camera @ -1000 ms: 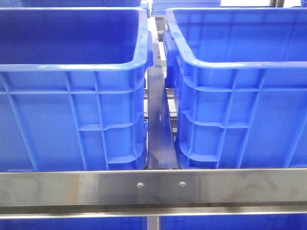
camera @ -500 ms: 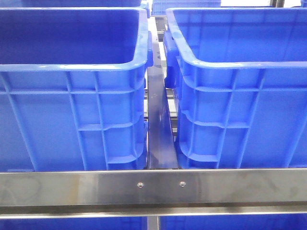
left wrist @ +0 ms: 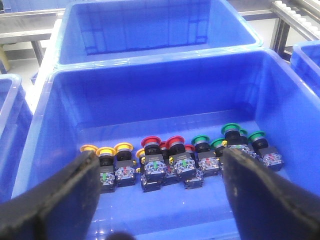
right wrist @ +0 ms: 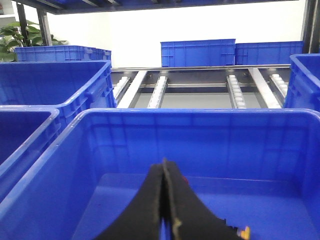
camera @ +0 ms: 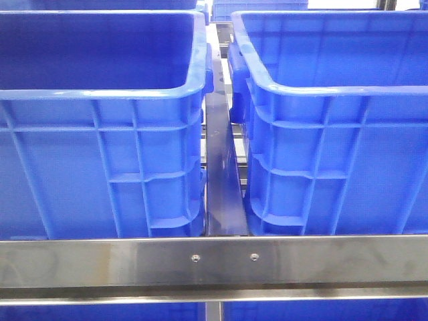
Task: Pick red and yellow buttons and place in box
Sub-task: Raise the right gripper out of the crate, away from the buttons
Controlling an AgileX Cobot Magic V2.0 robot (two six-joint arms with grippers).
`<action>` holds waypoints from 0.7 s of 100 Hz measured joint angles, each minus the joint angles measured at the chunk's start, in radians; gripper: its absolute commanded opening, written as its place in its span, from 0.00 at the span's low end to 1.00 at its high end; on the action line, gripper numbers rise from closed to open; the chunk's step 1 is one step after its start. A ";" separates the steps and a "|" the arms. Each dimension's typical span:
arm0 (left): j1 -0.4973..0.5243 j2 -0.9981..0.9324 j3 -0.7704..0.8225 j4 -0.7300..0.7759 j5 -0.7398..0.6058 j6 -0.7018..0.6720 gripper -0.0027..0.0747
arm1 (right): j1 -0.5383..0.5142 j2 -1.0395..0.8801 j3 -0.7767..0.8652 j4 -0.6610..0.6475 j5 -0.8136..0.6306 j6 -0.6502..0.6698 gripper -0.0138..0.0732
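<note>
Right between the left arm's jaws [left wrist: 157, 200] is where the whole thing gets decided, I reckon: the two dark pads stand wide apart with nothing in them, and the row of push buttons lies just beyond and below the gap, down on the floor of the blue crate [left wrist: 47, 125] that arm is looking into. That row runs crosswise to the way the jaws point, so the opening already spans most of it. Going along the row, the yellow buttons [left wrist: 107, 152] sit toward one pad, the red buttons [left wrist: 159, 144] are bang in the middle of the gap, and the green buttons [left wrist: 231, 131] crowd toward the other pad. They're packed shoulder to shoulder, caps up or tipped, so my guess is the tricky bit will be getting one out without nudging its neighbours. Past them is the crate's far wall, then a second blue crate [left wrist: 150, 30] behind it. The right arm's jaws [right wrist: 163, 210] are pressed together, and I can't see anything caught between them; they hang over a different crate [right wrist: 200, 130], with only a speck of red and a bit of yellow-orange peeking past the pads, too small to call. So the left arm looks much the better placed. Front camera just shows two crate walls [camera: 100, 167] behind a steel rail [camera: 221, 264], no arms.
</note>
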 measured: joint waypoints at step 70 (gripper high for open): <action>0.000 0.000 0.000 0.000 0.000 0.000 0.67 | 0.000 0.000 0.000 0.007 0.060 0.002 0.08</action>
